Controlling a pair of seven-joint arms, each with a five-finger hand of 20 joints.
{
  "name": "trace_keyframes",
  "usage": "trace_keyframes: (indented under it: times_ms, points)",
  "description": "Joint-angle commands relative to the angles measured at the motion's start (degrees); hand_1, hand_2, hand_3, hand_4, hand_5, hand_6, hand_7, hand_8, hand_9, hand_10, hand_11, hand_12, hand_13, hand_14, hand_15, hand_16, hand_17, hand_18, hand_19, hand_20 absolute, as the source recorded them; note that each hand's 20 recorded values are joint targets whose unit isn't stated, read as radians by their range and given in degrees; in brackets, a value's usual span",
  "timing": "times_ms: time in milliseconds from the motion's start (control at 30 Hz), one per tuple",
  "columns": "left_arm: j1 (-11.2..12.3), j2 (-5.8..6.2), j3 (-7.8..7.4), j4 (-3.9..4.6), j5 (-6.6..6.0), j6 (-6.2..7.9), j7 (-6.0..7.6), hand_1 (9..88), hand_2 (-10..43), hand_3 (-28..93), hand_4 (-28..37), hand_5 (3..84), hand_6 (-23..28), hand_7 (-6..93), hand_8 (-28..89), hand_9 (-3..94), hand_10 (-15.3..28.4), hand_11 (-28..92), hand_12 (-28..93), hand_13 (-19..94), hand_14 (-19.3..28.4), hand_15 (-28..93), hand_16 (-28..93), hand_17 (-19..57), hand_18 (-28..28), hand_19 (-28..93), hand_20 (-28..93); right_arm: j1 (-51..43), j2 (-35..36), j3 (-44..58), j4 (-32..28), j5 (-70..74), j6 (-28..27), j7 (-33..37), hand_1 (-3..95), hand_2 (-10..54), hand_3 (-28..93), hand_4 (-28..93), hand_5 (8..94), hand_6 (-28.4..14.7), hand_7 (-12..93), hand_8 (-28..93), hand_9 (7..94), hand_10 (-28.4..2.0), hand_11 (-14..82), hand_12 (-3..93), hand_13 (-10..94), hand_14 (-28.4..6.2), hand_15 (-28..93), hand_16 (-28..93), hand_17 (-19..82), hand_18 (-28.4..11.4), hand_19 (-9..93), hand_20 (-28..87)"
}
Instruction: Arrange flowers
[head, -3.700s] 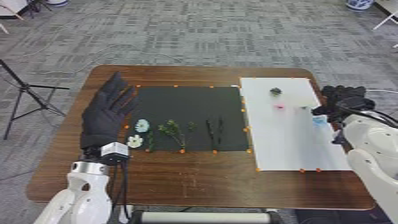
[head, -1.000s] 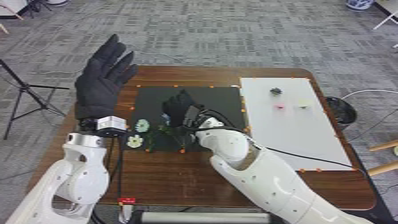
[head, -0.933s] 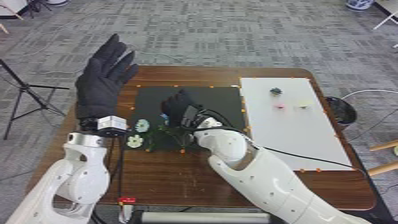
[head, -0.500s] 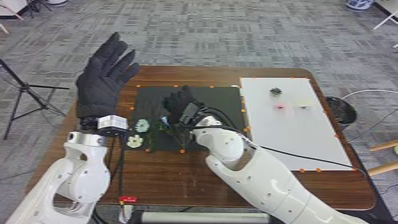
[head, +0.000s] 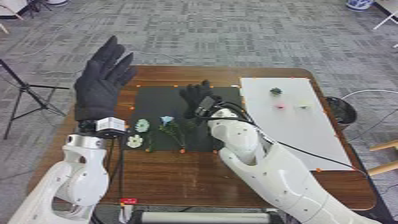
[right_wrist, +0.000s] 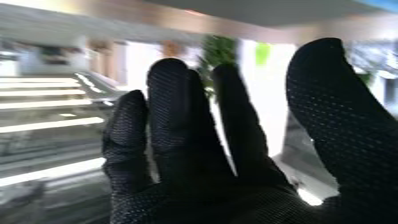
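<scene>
In the head view, my right hand (head: 197, 98) is over the upper middle of the black mat (head: 151, 102), open and holding nothing. A blue flower (head: 167, 119) lies on the mat just left of it, apart from the hand. Pale blue (head: 142, 125) and white (head: 135, 141) flowers are by the mat's left edge, near green stems (head: 174, 132). My right forearm covers part of the mat's right side. Raised at the table's left edge, my left hand (head: 100, 85) has its fingers straight. In the right wrist view, my right hand (right_wrist: 200, 192) shows straight, spread fingers.
A white sheet (head: 306, 135) on the right carries a dark green piece (head: 275, 91), a pink one (head: 280, 106) and a pale yellow-green one (head: 304, 105). A black bin (head: 341, 110) stands beyond the table's right edge, and a tripod (head: 28, 86) at the left.
The blue item at the white sheet's right edge is gone from there; a blue flower now lies on the mat. My right hand came over from the right, then shifted right off the flower. My left hand rose.
</scene>
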Motion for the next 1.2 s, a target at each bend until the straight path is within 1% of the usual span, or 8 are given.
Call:
trace_keyframes:
  times_ms: [33, 233, 500, 733, 767, 900, 1033, 1200]
  points:
    - [3.92, -1.13, -1.37, -1.27, 0.09, 0.55, -1.25, 24.0, -0.3, 67, -28.3, 27.4, 2.3, 18.6, -10, 23.5, 11.0, 12, 17, 19, 13.2, 14, 7, -12.9, 20.1, 42, 8, -4.32, 15.80, 10.93, -1.89, 5.34, -0.05, 8.93, 28.7, -9.5, 88, -28, 27.7, -7.7, 33, -14, 28.5, -15.5, 28.5, 24.9, 35, -11.3, 75, 21, 16, -19.1, 79, 52]
    - [5.75, -1.00, -2.93, -1.80, 0.12, 1.12, -1.40, 24.1, -0.4, 67, -28.3, 27.5, 2.2, 18.8, -10, 23.5, 11.1, 12, 17, 19, 13.2, 14, 7, -12.9, 20.1, 42, 8, -10.12, 19.17, 15.96, -2.88, 3.95, 2.58, 8.88, 29.5, -9.5, 88, -28, 32.4, -7.0, 34, -14, 35.4, -15.0, 29.2, 23.7, 40, -10.9, 75, 19, 18, -19.6, 79, 52]
    - [5.59, -1.11, -2.38, -1.44, -0.07, 1.24, -0.57, 24.1, -0.3, 67, -28.3, 27.3, 2.2, 18.6, -10, 23.5, 11.0, 12, 17, 19, 13.2, 14, 6, -13.0, 20.1, 42, 8, -11.70, 20.27, 17.65, -1.69, 1.98, 1.46, 7.40, 29.9, -9.5, 87, -28, 36.5, -4.9, 37, -16, 39.1, -11.1, 33.0, 23.9, 41, -10.8, 75, 20, 18, -19.7, 79, 51]
    - [6.18, -2.96, -1.69, -0.94, -0.16, 0.92, -0.67, 24.1, -0.3, 67, -28.3, 27.4, 2.2, 18.7, -10, 23.5, 11.0, 12, 17, 19, 13.2, 14, 6, -13.0, 20.1, 42, 8, -11.24, 19.35, 16.50, 0.50, 0.33, 4.06, 6.34, 32.0, -9.5, 87, -28, 43.7, -1.2, 41, -18, 43.3, -9.8, 32.9, 23.4, 45, -10.0, 74, 21, 18, -19.3, 78, 51]
    - [6.44, -2.97, -1.69, -0.86, -0.15, 0.94, -0.47, 24.1, -0.3, 67, -28.3, 27.4, 2.2, 18.7, -10, 23.5, 11.0, 12, 17, 19, 13.2, 14, 6, -13.0, 20.1, 42, 8, -11.05, 19.40, 16.23, 0.83, 0.30, 5.09, 5.81, 33.5, -9.5, 87, -28, 46.4, -0.2, 42, -19, 49.0, -9.4, 35.4, 23.9, 47, -9.2, 73, 22, 18, -19.1, 79, 51]
    - [8.23, -3.57, -2.13, -1.11, -0.33, 1.23, -0.87, 24.1, -0.3, 67, -28.3, 27.3, 2.2, 18.8, -10, 23.4, 10.9, 12, 17, 19, 13.2, 14, 6, -13.0, 20.1, 42, 8, -11.57, 19.55, 15.96, 1.30, 0.55, 9.48, 3.22, 47.7, -9.5, 81, -28, 59.4, 2.8, 55, 1, 71.7, -6.3, 26.5, 48.3, 59, -5.1, 66, 39, 24, -18.5, 80, 50]
    - [9.40, -3.93, -2.36, -1.30, -0.29, 1.32, -1.16, 24.1, -0.3, 67, -28.3, 27.3, 2.2, 18.8, -10, 23.4, 11.0, 12, 17, 19, 13.1, 14, 6, -13.0, 20.1, 42, 8, -11.83, 19.77, 15.76, 1.11, -0.05, 11.09, 1.31, 48.6, -9.5, 85, -27, 63.9, 1.8, 58, 4, 74.6, -5.3, 34.5, 53.3, 64, -5.6, 71, 43, 28, -18.3, 82, 50]
    - [10.01, -3.82, -2.41, -1.47, 0.04, 1.30, -1.22, 24.1, -0.3, 67, -28.3, 27.3, 2.2, 18.8, -10, 23.4, 11.0, 13, 17, 19, 13.2, 14, 6, -13.0, 20.1, 42, 8, -12.07, 20.42, 15.47, -1.06, 3.20, 16.06, 0.24, 49.1, -9.5, 85, -26, 66.8, 1.4, 57, 4, 77.8, -4.6, 34.4, 53.9, 66, -5.3, 72, 43, 30, -18.5, 83, 50]
